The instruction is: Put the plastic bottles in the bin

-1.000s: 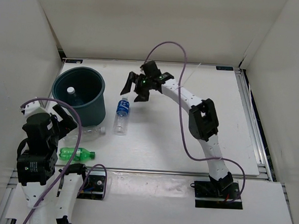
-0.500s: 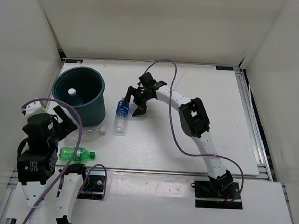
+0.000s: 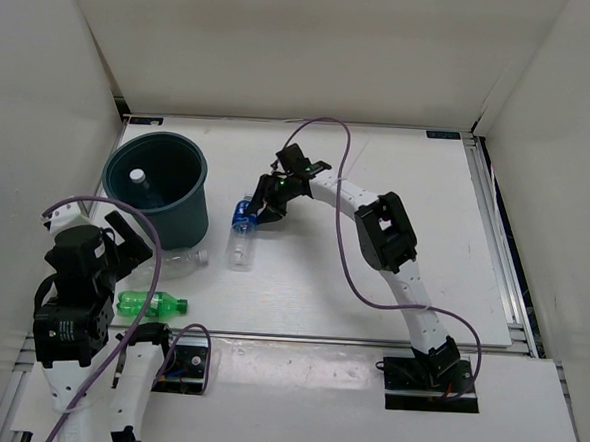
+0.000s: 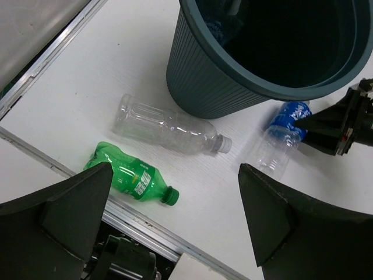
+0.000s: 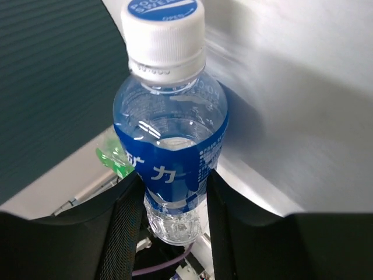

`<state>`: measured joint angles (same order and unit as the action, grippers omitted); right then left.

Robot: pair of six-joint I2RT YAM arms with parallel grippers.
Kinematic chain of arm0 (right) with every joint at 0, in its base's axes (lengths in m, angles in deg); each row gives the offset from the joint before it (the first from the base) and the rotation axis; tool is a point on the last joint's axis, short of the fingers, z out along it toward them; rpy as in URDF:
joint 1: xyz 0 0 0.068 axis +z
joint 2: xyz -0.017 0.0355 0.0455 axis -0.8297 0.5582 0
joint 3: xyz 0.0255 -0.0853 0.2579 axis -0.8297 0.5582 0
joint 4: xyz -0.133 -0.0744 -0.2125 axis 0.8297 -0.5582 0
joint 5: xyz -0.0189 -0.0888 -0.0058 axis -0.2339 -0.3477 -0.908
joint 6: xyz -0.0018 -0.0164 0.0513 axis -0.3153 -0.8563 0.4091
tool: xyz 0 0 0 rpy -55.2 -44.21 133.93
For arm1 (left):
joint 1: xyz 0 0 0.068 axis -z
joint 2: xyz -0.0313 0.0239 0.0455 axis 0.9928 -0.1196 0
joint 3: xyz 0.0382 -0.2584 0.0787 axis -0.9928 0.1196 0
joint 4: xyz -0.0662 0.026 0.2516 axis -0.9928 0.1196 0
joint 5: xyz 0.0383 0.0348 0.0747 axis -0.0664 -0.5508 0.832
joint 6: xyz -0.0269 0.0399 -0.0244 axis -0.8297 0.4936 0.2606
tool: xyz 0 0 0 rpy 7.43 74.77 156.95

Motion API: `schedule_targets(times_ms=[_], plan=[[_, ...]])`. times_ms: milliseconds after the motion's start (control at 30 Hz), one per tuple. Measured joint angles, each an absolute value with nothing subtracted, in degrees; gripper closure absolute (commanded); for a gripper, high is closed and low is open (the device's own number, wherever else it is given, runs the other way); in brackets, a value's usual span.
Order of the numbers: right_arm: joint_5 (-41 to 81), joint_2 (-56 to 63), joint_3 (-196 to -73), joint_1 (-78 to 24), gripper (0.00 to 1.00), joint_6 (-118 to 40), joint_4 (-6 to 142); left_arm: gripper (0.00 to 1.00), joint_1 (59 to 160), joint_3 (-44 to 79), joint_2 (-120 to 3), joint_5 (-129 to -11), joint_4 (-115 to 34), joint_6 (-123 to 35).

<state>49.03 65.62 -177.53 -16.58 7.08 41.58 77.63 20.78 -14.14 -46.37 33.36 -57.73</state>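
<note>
Top: my right gripper (image 3: 261,205) clamped on blue-label bottle (image 3: 241,226) just beside bin (image 3: 199,190); white-capped bottle (image 3: 137,177) inside bin.
Left wrist: my left gripper (image 4: 175,169) spread wide above clear bottle (image 4: 169,125) and green bottle (image 4: 131,178); green label unreadable.
Right wrist: Japanese characters on blue label; cap print blurred.

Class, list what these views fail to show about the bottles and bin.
1. Left wrist view: the bin interior is dark and shows only part of a bottle.
2. Top view: the plain clear bottle is partly hidden behind the left arm.
3. Right wrist view: the green bottle is a blurred sliver.
</note>
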Motion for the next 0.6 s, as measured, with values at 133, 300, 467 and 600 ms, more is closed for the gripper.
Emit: schedule_targets(times_ms=[133, 300, 467, 600], plan=[[47.24, 60.44, -172.61, -17.85, 0.82, 5.57, 40.42, 0.00, 77.63, 21.51, -12.74, -46.41, 32.25, -58.41], [44.46, 52.64, -171.32, -19.32, 0.88, 3.62, 39.28, 0.00, 77.63, 22.36, -11.93, -46.59, 31.22, -58.52], [39.68, 43.76, -176.09, -19.38, 0.92, 2.70, 37.73, 0.00, 77.63, 22.34, -11.78, -46.70, 30.06, -59.20], [34.91, 42.28, -189.53, -18.99, 0.92, 2.14, 39.37, 0.00, 77.63, 21.42, -11.47, -46.83, 30.28, -60.66]])
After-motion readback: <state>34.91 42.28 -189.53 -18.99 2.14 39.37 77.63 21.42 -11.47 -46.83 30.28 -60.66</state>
